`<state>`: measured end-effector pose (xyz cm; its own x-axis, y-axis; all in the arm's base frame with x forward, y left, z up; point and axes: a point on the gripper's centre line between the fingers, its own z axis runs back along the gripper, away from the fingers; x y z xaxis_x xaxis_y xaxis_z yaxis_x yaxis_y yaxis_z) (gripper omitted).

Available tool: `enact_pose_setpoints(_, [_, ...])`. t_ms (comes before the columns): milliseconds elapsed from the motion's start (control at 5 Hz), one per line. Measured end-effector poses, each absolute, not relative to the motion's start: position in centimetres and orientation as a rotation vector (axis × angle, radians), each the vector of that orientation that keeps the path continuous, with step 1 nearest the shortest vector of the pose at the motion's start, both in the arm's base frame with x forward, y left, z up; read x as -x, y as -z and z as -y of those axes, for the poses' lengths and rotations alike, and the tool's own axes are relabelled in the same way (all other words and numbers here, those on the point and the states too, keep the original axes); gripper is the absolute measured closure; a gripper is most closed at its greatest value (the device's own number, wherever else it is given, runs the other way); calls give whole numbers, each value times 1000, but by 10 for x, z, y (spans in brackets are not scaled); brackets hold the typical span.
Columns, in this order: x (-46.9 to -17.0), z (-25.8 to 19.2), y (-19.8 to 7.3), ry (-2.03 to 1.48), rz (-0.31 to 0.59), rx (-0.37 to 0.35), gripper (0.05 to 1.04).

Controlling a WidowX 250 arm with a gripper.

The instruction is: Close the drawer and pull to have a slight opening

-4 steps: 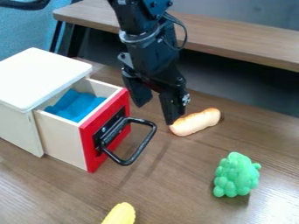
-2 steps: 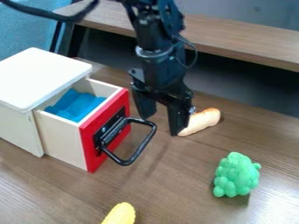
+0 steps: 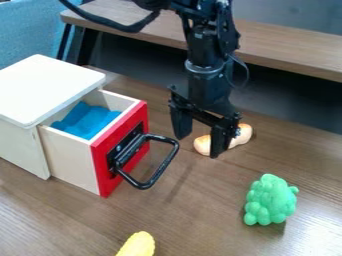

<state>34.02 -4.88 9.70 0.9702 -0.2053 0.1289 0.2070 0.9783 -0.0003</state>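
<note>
Gripper (image 3: 198,146) hangs right of the drawer, fingers apart, one in front of the bread roll (image 3: 243,135). Drawer (image 3: 75,159) pulled out from its white-topped box (image 3: 47,87), blue piece (image 3: 87,120) inside; black handle (image 3: 160,172) on red front (image 3: 101,172). Green cluster (image 3: 270,200) and yellow item (image 3: 138,245) on the table (image 3: 207,215).

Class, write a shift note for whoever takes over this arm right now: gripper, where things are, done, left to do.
Gripper: open, holding nothing, right of the drawer handle, by the bread.
Drawer: well out of its cabinet, blue item inside.
Done: neither step; the drawer isn't closed.
Left: push it shut, then pull it slightly open, probably by the handle.
</note>
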Motion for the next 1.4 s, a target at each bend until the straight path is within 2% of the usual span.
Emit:
enact_pose_setpoints(200, [-342, 46, -85, 172, 97, 7, 84])
enact_pose_setpoints(400, [-343, 36, -82, 114, 101, 4, 84])
enact_pose_setpoints(800, [-331, 8, -65, 31, 71, -1, 84])
enact_pose_setpoints(1400, [-317, -25, -60, -2, 21, -40, 84])
